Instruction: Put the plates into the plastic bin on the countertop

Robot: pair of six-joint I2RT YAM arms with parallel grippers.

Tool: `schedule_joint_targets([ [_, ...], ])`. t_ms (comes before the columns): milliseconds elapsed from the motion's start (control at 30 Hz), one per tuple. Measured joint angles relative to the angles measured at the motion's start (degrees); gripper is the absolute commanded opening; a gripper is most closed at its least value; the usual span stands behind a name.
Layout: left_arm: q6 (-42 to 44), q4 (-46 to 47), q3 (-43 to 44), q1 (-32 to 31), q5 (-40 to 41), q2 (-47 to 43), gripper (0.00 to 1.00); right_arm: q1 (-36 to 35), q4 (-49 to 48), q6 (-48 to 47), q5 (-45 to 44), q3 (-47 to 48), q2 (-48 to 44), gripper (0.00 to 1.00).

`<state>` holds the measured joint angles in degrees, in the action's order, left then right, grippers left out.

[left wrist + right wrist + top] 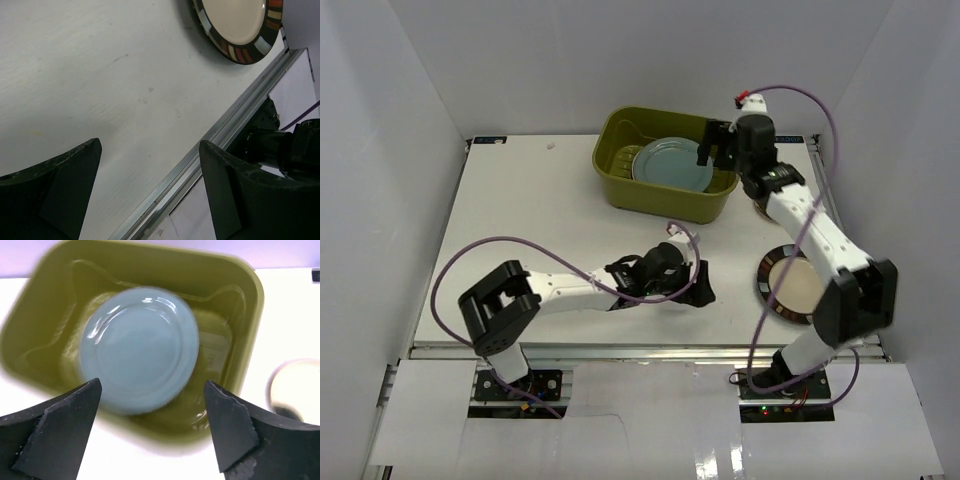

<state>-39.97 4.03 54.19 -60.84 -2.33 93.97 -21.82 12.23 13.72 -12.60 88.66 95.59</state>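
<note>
The olive-green plastic bin (pixel 665 165) stands at the back of the white countertop (pixel 540 230). A plain blue-grey plate (pixel 671 164) lies inside it, also in the right wrist view (pixel 137 347) within the bin (pixel 235 300). My right gripper (pixel 708 150) is open and empty above the bin's right end (pixel 152 427). A dark-rimmed beige plate (pixel 790 285) lies at the front right, and its edge shows in the left wrist view (pixel 235 25). My left gripper (pixel 702 285) is open and empty, low over the countertop left of that plate (pixel 150 192).
A round dish (pixel 762 205) lies partly hidden under the right arm, right of the bin; it shows blurred in the right wrist view (pixel 295 387). The metal front rail (pixel 210 145) runs along the near edge. White walls enclose the left, back and right sides.
</note>
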Motion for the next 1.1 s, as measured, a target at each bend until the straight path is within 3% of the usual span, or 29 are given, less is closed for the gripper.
schedule_joint_targets([
  [133, -0.85, 2.36, 6.27, -2.86, -1.33, 8.55, 0.87, 0.28, -5.31, 3.96, 4.26, -19.23, -23.41, 0.72],
  [200, -1.51, 3.74, 8.48, -3.76, -2.49, 12.55, 0.86, 0.28, -9.01, 5.88, 5.20, -27.04, -36.28, 0.72],
  [333, -2.69, 5.01, 13.60, -4.11, -4.04, 20.76, 0.86, 0.28, -13.40, 8.83, 5.62, -37.57, -52.59, 0.72],
  [533, -4.37, 7.52, 26.27, -3.93, -5.09, 30.88, 0.85, 0.33, -10.43, 11.76, 5.38, -47.25, -61.35, 0.71],
  [833, -8.39, 9.97, 43.39, -3.32, -5.25, 44.30, 0.73, 0.35, -8.96, 14.23, 8.20, -49.46, -65.92, 0.72],
  [900, -9.60, 10.56, 45.31, -2.86, -5.40, 45.94, 0.62, 0.35, -8.94, 14.40, 8.31, -49.99, -66.97, 0.71],
  [933, -10.16, 10.95, 45.92, -2.56, -5.40, 46.69, 0.42, 0.37, -8.92, 14.45, 8.31, -50.23, -67.43, 0.72],
  [1033, -12.17, 12.72, 46.16, -1.84, -6.01, 48.63, 0.06, 0.39, -8.92, 14.69, 8.35, -50.31, -68.37, 0.71],
  [1100, -15.98, 15.91, 45.05, -1.25, -6.84, 48.65, 0.00, 0.39, -8.92, 14.80, 8.41, -50.31, -69.02, 0.71],
])
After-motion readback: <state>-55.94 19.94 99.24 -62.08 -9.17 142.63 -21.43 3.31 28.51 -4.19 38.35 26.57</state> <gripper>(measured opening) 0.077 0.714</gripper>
